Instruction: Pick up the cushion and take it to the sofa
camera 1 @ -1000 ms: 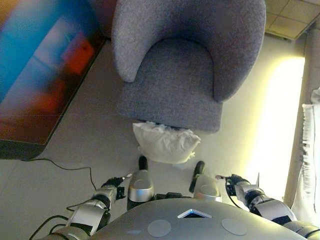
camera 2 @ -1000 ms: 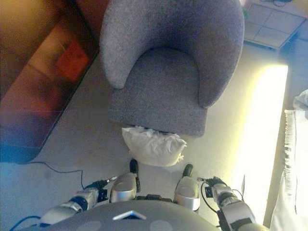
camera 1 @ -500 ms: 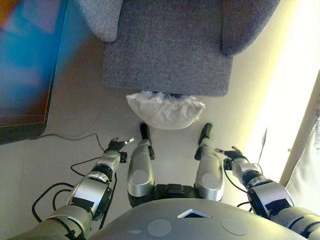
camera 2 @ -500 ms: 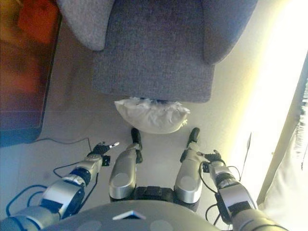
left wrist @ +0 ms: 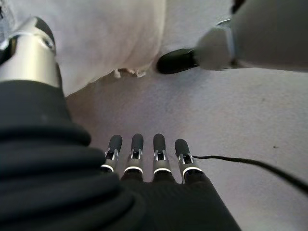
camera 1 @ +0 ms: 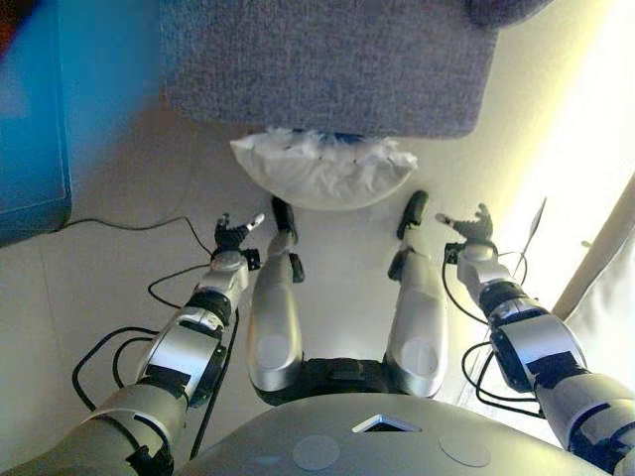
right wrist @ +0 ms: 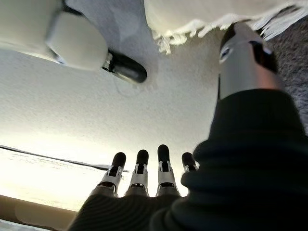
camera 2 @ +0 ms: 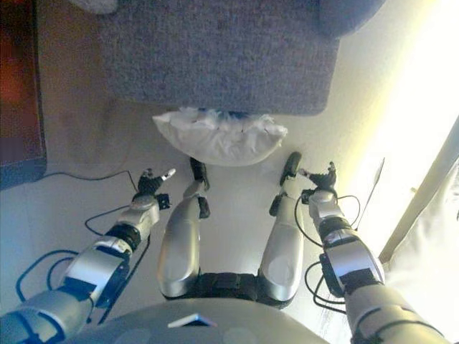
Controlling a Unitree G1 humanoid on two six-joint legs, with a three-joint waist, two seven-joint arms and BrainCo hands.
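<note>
A white cushion (camera 1: 322, 169) with a fringed edge lies on the floor against the front of a grey sofa chair (camera 1: 327, 59). It also shows in the left wrist view (left wrist: 110, 38) and the right wrist view (right wrist: 202, 14). My left hand (camera 1: 234, 238) is open and empty, low over the floor to the left of the cushion and short of it. My right hand (camera 1: 468, 227) is open and empty to the right of the cushion. Neither hand touches it.
A dark low table or screen (camera 1: 30, 109) stands at the left. Black cables (camera 1: 129, 297) trail over the floor on the left. A white curtain (camera 1: 605, 317) hangs at the right, with bright light on the floor beside it.
The camera has tilted down and come closer, so the chair and cushion sit higher in view. Both arms have stretched forward, with the hands nearer the cushion's two sides.
</note>
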